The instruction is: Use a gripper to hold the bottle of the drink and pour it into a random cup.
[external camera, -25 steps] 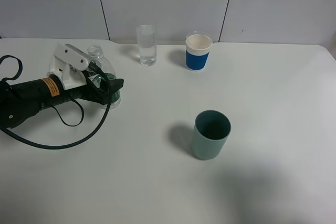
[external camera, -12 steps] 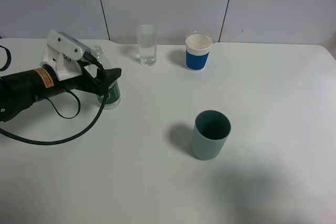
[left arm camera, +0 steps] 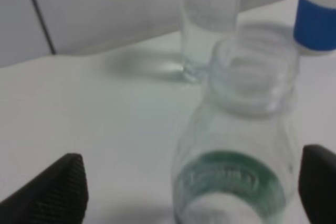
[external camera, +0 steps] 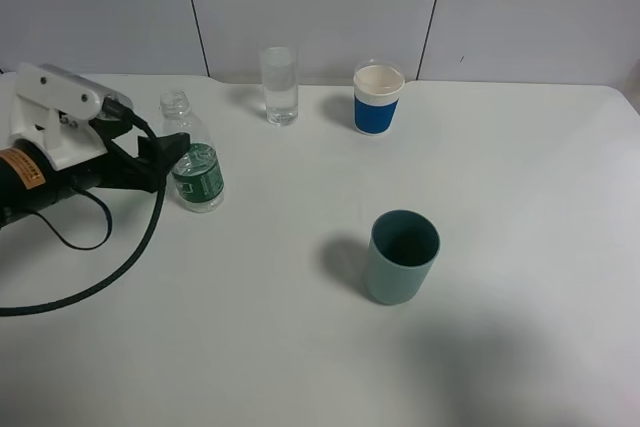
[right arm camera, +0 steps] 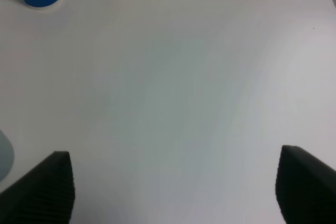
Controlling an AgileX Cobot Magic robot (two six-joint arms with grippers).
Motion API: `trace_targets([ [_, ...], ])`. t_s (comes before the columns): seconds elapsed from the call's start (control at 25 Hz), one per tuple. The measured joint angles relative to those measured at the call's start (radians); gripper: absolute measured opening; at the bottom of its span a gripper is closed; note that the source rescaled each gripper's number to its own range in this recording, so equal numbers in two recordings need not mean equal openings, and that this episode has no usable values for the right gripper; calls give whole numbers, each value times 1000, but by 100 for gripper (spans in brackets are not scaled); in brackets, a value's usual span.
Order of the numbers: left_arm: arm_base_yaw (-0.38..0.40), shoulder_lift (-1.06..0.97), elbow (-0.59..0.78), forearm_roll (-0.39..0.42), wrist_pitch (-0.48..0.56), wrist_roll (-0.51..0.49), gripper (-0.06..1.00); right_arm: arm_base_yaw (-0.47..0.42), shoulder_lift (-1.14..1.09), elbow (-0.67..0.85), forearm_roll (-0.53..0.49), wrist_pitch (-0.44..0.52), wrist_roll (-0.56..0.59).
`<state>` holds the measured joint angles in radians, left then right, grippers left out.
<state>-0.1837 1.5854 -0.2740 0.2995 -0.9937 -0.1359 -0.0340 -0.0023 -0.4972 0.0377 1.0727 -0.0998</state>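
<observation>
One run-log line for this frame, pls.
left gripper: open, beside bottle | bottle: upright on table, uncapped, not held | right gripper: open, empty | glass: untouched

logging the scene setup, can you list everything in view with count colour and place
bottle: 1, clear with dark green label band, no cap, upright on the table's left side
glass: 1, clear, tall and narrow, at the back, left of centre
paper cup: 1, white with blue band, at the back, right of the glass
plastic cup: 1, grey-green, nearer the front, around the middle
table: 1, white, under everything
wall panels: pale grey, behind the table
left gripper: 1, black fingers on a black arm with a white piece, at the left edge, jaws open either side of the bottle
right gripper: 1, black fingers, open, over bare table
</observation>
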Motion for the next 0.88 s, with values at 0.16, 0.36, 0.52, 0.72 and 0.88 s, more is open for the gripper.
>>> trace_targets([
  [0.16, 0, -87, 82, -11, 31, 0, 59, 0, 0, 0, 0, 0, 0],
  [0.36, 0, -197, 152, -45, 91, -49, 59, 0, 0, 0, 0, 0, 0],
  [0.52, 0, -289, 157, -59, 182, -95, 59, 0, 0, 0, 0, 0, 0],
  [0.72, 0, -395, 131, -82, 309, -108, 59, 0, 0, 0, 0, 0, 0],
  [0.88, 0, -480, 46, -85, 492, -112, 59, 0, 0, 0, 0, 0, 0],
])
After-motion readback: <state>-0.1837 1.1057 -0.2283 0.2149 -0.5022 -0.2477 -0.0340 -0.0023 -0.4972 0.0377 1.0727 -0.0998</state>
